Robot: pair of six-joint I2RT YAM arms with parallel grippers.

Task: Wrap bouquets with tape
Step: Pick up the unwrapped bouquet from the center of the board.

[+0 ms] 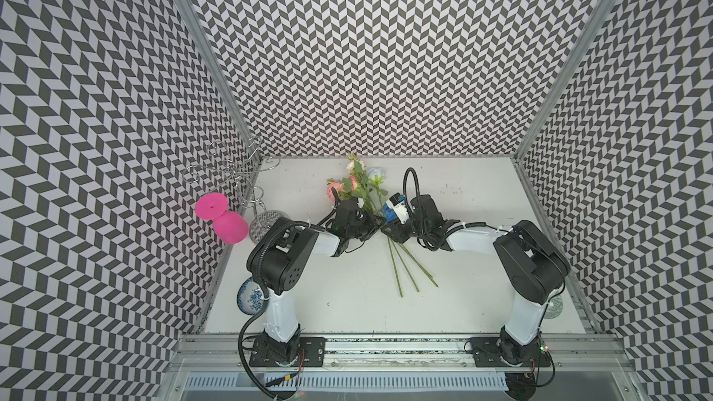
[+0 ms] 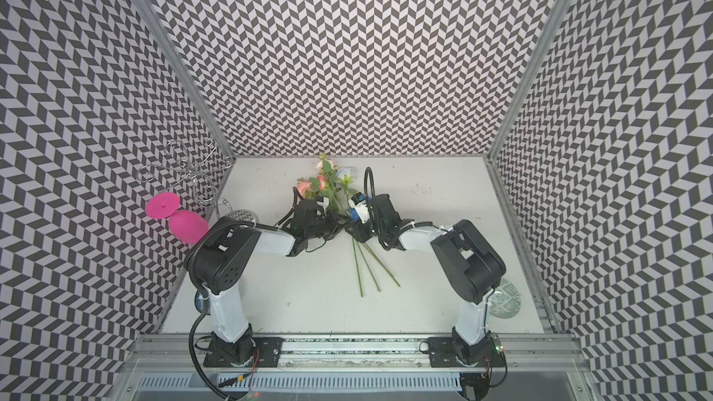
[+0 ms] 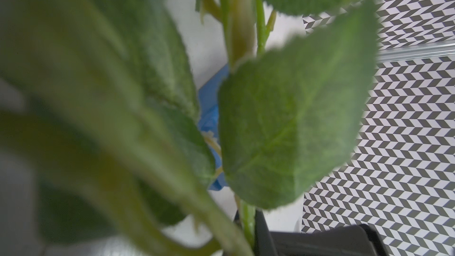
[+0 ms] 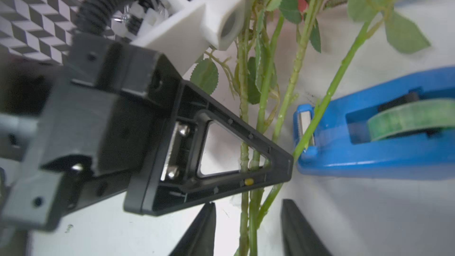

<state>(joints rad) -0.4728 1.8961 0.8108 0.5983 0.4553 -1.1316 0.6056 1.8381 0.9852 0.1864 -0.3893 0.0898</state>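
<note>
where the two arms meet over the middle of the table (image 1: 463,283), the flowers (image 1: 360,187) lie flat, with blooms toward the far wall and bare stems fanning out toward the robot's base. the left fingers (image 4: 278,166) are pressed together on the stems, pinching them just below the leaves. the right fingers (image 4: 298,230) are spread, one on each side of the same stems. the blue tape dispenser (image 4: 369,153) sits on the table just beside the flowers, on the right arm's side, with its green roll (image 4: 406,119) showing; one stem lies across its cutter end. blurred leaves fill most of the left wrist view. a pink goblet (image 1: 227,225) is beside a wire rack (image 1: 231,175) near the left wall.
</note>
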